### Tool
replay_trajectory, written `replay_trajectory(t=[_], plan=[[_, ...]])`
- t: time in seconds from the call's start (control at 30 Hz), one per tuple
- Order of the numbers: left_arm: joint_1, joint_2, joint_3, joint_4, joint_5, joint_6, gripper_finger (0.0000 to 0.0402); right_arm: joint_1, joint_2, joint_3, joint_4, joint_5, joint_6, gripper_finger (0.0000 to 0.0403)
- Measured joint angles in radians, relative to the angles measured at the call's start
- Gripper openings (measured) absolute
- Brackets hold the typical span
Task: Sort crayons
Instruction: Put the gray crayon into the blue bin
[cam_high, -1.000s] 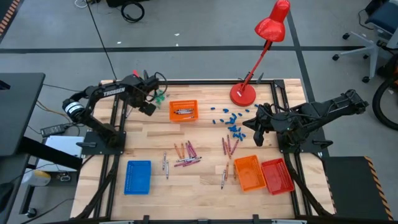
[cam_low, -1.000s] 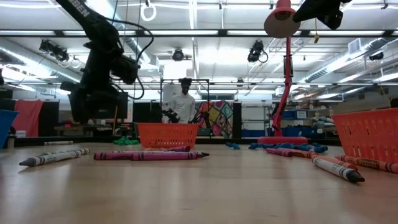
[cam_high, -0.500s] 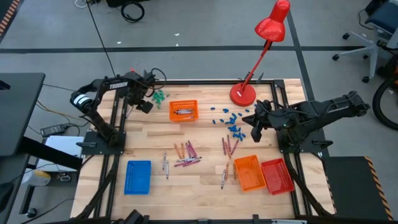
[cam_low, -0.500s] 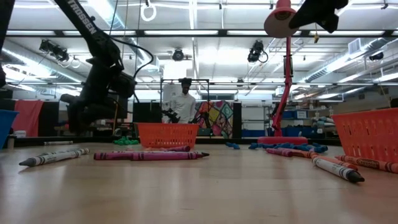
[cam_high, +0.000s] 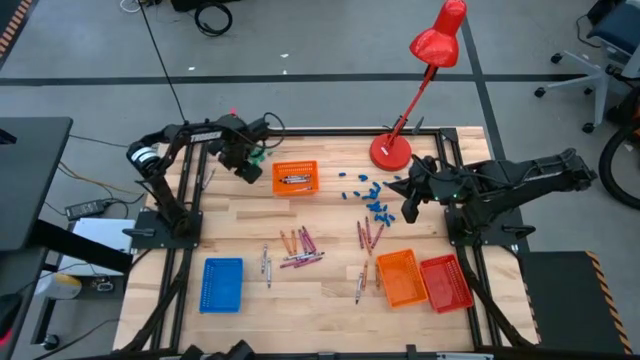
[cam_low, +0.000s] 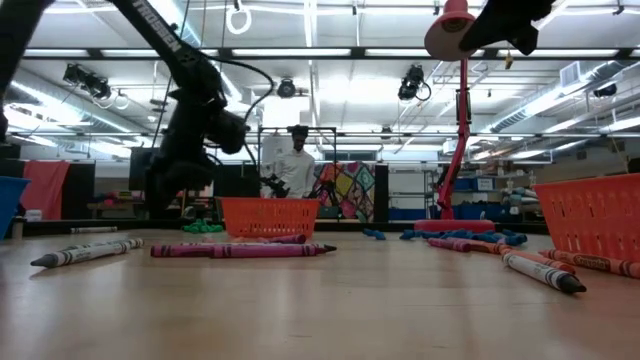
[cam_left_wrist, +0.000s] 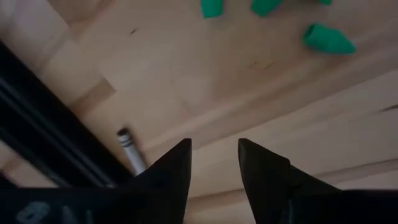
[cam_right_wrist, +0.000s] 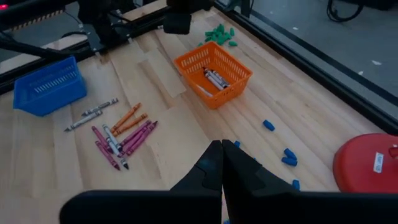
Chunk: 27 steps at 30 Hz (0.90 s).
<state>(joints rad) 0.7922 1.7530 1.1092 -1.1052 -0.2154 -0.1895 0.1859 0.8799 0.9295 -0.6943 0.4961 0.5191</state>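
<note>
Crayons (cam_high: 300, 246) are scattered mid-table, a few grey ones already in the orange basket (cam_high: 295, 178) at the back. Left gripper (cam_high: 247, 168) hovers by the green bits (cam_high: 258, 154) with jaws apart, holding nothing. Right gripper (cam_high: 408, 208) hangs clenched and empty over the blue bits (cam_high: 376, 208).

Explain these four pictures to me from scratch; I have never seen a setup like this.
Two dark robot arms work at a wooden table. One camera looks straight down, one sits at table level, and one rides on each wrist. The left gripper hovers open and empty near green pieces at the far edge. The right gripper is shut, holding nothing, raised above blue pieces. Loose crayons lie mid-table. An orange tray holds grey crayons; blue, orange and red trays wait nearby, beside a red lamp.
</note>
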Motion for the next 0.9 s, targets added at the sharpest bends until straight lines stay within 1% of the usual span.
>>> replay_trajectory(t=[0.17, 0.33, 0.53, 0.8, 0.9], plan=[[0.046, 0.138, 0.095, -0.100, -0.043, 0.042, 0.0141, -0.010, 0.000, 0.000, 0.022, -0.035, 0.002, 0.0007], [0.107, 0.240, 0.146, -0.169, -0.086, 0.056, 0.0141, -0.010, 0.000, 0.000, 0.022, -0.069, 0.045, 0.0008], [0.155, 0.259, 0.162, -0.227, -0.107, 0.098, 0.0142, -0.010, 0.000, 0.000, 0.022, -0.072, 0.057, 0.0007], [0.235, 0.259, 0.161, -0.256, -0.105, 0.112, 0.0142, -0.011, 0.000, 0.000, 0.021, -0.065, 0.055, 0.0007], [0.254, 0.259, 0.161, -0.251, -0.085, 0.116, 0.0142, -0.011, 0.000, 0.000, 0.021, -0.064, 0.063, 0.0007]])
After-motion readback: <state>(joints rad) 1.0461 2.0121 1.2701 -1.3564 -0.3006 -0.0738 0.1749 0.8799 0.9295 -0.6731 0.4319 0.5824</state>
